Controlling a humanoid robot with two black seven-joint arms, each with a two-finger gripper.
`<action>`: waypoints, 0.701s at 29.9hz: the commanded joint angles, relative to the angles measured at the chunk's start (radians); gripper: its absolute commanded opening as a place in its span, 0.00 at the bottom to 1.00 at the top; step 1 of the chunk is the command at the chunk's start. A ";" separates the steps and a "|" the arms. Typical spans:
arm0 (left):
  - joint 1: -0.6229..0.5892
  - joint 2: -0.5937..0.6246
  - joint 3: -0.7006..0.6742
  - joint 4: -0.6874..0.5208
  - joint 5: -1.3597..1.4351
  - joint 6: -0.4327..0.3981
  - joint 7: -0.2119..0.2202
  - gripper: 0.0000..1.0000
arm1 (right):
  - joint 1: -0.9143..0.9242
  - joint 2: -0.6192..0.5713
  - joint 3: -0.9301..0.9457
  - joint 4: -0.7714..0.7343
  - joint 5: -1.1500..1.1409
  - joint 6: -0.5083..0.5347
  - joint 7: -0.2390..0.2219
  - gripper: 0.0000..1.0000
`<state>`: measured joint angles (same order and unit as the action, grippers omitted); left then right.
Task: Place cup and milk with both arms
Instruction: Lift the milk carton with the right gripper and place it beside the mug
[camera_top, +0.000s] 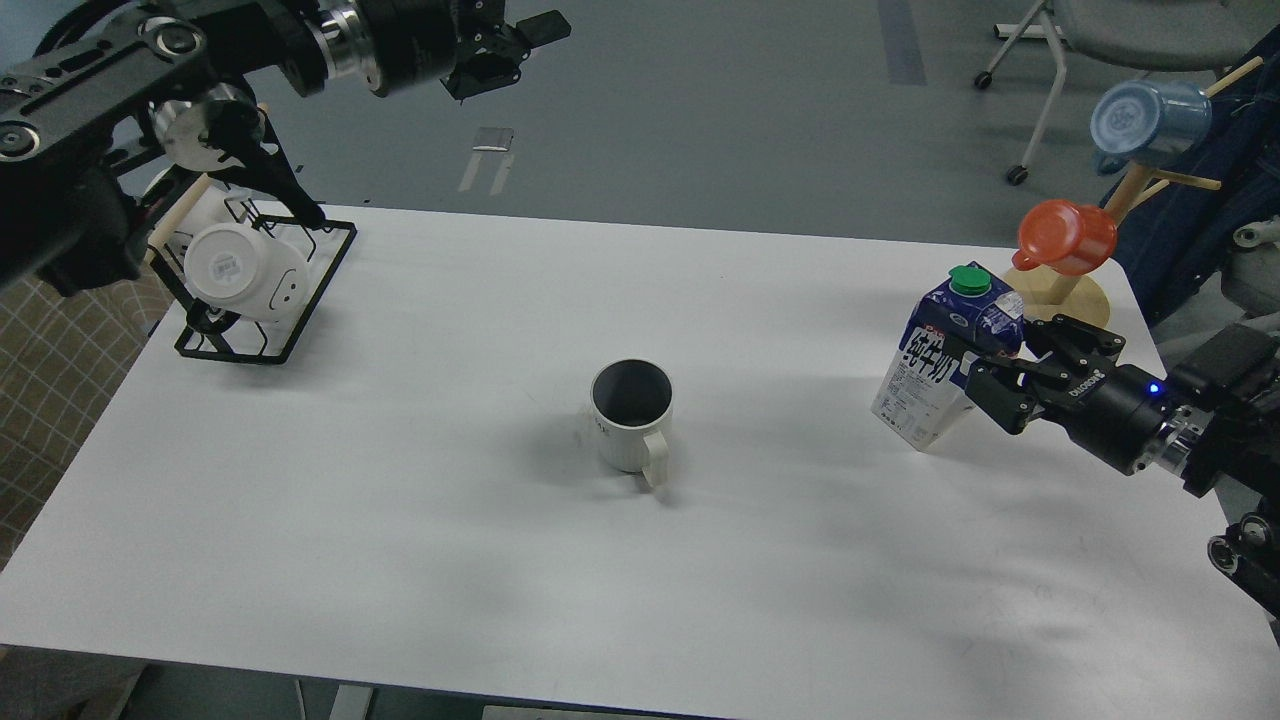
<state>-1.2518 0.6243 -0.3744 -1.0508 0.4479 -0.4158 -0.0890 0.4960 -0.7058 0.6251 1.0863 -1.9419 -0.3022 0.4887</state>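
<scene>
Gripping the milk carton at mid-height, right tool fingers closed on its side; carton leans, near the tabletop's right edge. White mug stands upright mid-tabletop, handle toward me, untouched. Left tool hangs high and far back, fingers apart, empty. Nearby: orange cup on a wooden peg stand just behind the carton, probable snag; wire rack far left.

I see all this from my own head, looking forward and down across the white table from its near edge, my left arm entering top left, my right arm from the right.
</scene>
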 joint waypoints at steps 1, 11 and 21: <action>0.000 0.000 0.000 0.000 0.000 0.000 0.000 0.97 | 0.001 0.000 -0.001 0.003 0.001 0.000 0.000 0.13; 0.002 0.000 0.000 0.000 0.002 0.000 0.002 0.97 | 0.074 0.006 0.002 0.138 0.020 -0.012 0.000 0.00; 0.002 0.009 0.002 -0.003 0.002 -0.005 0.002 0.97 | 0.147 0.175 -0.019 0.113 -0.018 0.009 0.000 0.00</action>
<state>-1.2503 0.6329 -0.3734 -1.0533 0.4494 -0.4196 -0.0875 0.6301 -0.5665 0.6189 1.2157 -1.9445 -0.2959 0.4887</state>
